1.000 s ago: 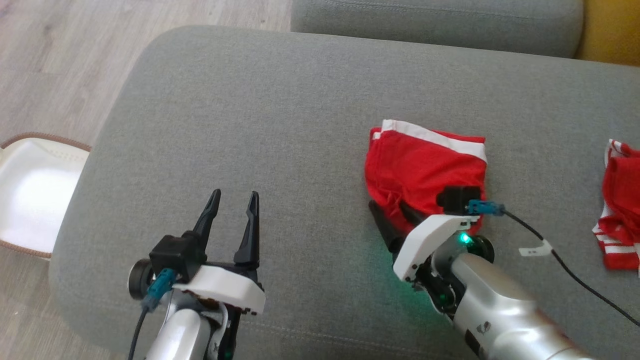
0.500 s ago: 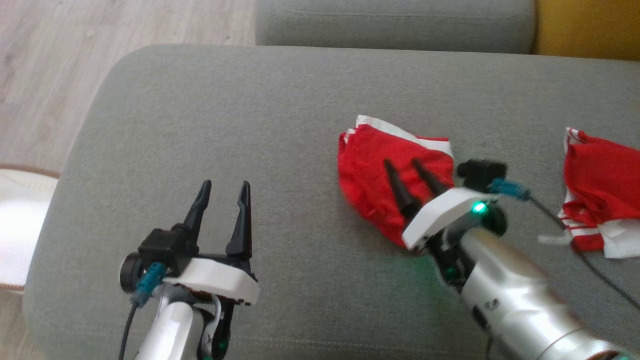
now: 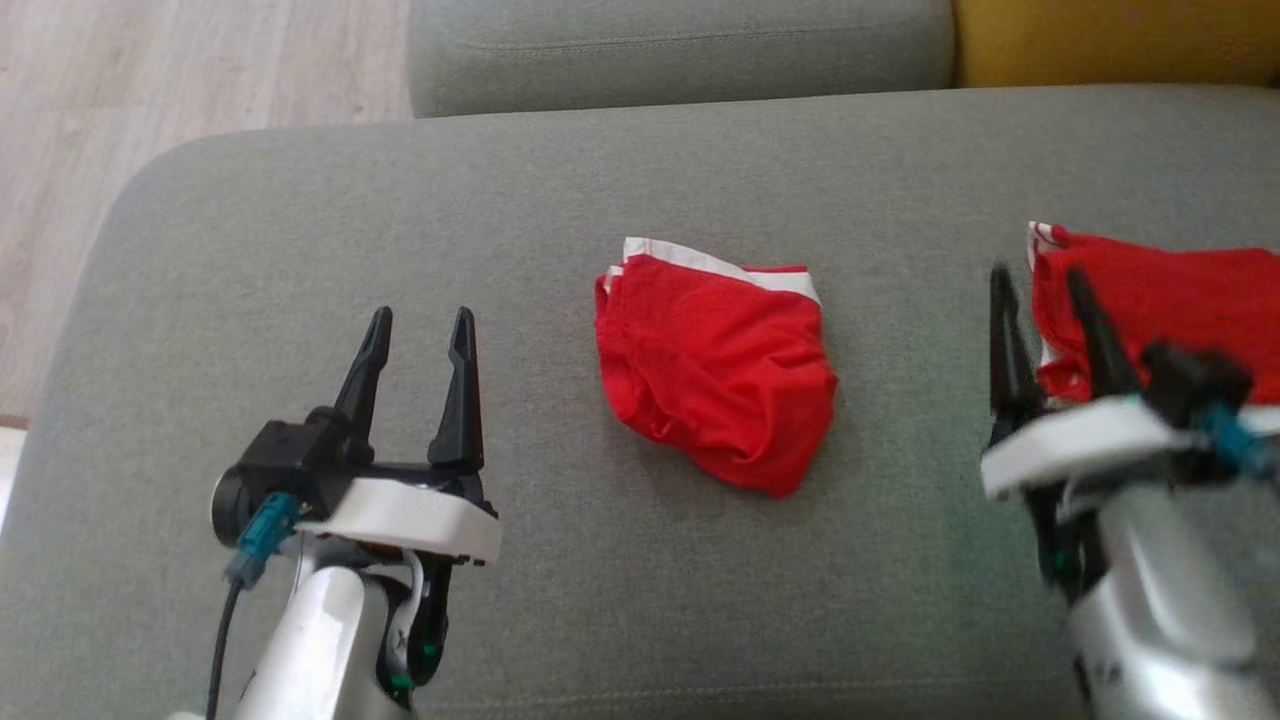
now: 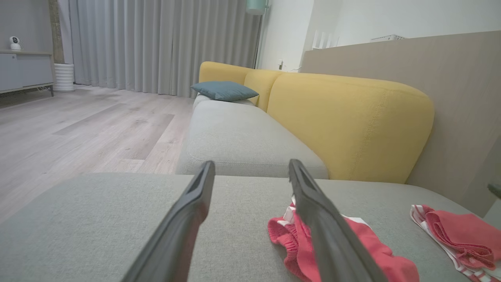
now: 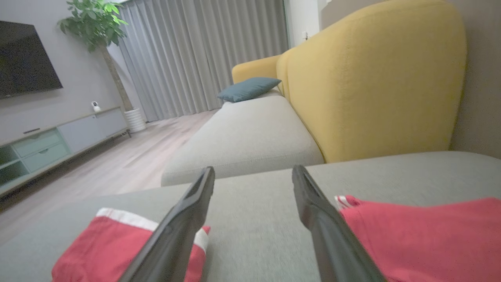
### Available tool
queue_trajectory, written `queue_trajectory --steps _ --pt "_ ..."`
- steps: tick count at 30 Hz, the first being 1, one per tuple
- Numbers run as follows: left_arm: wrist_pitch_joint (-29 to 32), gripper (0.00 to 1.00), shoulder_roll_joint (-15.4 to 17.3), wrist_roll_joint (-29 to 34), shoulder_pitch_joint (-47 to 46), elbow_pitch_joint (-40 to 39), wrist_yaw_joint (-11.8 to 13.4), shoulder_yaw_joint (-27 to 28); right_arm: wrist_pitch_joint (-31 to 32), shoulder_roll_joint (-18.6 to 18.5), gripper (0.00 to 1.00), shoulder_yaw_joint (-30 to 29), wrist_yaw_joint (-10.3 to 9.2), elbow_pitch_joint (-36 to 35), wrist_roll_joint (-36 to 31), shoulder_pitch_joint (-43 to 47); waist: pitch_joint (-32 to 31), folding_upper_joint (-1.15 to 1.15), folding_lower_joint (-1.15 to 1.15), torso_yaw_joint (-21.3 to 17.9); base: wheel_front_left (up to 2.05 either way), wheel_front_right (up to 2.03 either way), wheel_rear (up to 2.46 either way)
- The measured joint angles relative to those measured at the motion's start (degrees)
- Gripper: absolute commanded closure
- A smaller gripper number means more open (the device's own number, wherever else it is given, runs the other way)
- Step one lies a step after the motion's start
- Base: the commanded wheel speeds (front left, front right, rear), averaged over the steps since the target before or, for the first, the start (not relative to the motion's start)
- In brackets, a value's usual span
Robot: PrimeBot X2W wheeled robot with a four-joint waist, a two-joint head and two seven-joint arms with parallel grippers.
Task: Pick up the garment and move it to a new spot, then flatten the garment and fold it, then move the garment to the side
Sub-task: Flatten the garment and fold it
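The broad grey woven sofa cushion [image 3: 300, 250] bears the folded red garment [image 3: 715, 380], soft and white-banded, at its middle and apart from both grippers. A second red garment [image 3: 1160, 300] lies to the right. The wrist views add a yellow backrest [image 4: 352, 117] and a teal pillow [image 4: 224, 90]. The left gripper [image 3: 421, 318] and right gripper [image 3: 1037, 278] are spread wide and empty.

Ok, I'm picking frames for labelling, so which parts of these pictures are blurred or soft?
Head view: the right tool and its pale forearm are smeared, while the left tool and the folded red cloth garment with a white band are crisp. Left wrist view: that tool's dark fingers look soft near the lens. Right wrist view: the same, and the red cloth reads pinkish.
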Motion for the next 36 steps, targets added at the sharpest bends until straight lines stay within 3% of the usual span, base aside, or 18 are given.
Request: queue_trajectory --steps 5,14,15,16,17,25,36 --pt "0.0 0.00 0.0 -0.1 -0.1 -0.2 0.0 0.1 0.0 4.4 0.00 -5.5 0.00 -7.7 -8.0 9.9 0.2 0.00 0.00 -1.4 0.00 0.00 0.00" --pt "0.0 0.00 0.0 -0.5 0.0 -0.3 0.0 -0.2 1.4 5.1 0.00 -6.5 0.00 -14.4 -8.9 12.3 0.9 0.00 0.00 -1.4 0.00 0.00 0.00" --pt "0.0 0.00 0.0 -0.5 0.0 -0.3 -0.1 -0.3 1.4 5.1 0.35 -6.3 0.00 -14.9 -8.9 12.3 1.2 0.00 0.00 -1.1 0.00 0.00 0.00" --pt "0.0 0.00 0.0 -0.5 -0.1 -0.3 -0.1 -0.5 1.4 5.1 0.35 -5.7 0.00 -15.3 -9.0 12.2 1.5 0.00 0.00 -0.8 0.00 0.00 0.00" --pt "0.0 0.00 0.0 -0.5 -0.1 -0.3 -0.1 -0.8 1.5 5.1 1.00 -5.0 0.00 -15.6 -9.2 12.0 1.8 0.00 0.00 -0.5 0.00 0.00 0.00" --pt "0.0 0.00 0.0 -1.1 -1.5 -0.1 -0.1 -2.9 2.0 5.1 1.00 4.1 0.00 -14.0 -11.6 5.1 5.8 0.00 0.00 3.5 0.00 0.00 0.00" --pt "0.0 0.00 -0.1 -2.6 -3.8 0.1 0.1 -5.5 0.7 5.0 1.00 4.1 0.00 4.1 -15.9 -5.3 11.5 0.00 0.00 12.2 0.00 0.00 0.00"
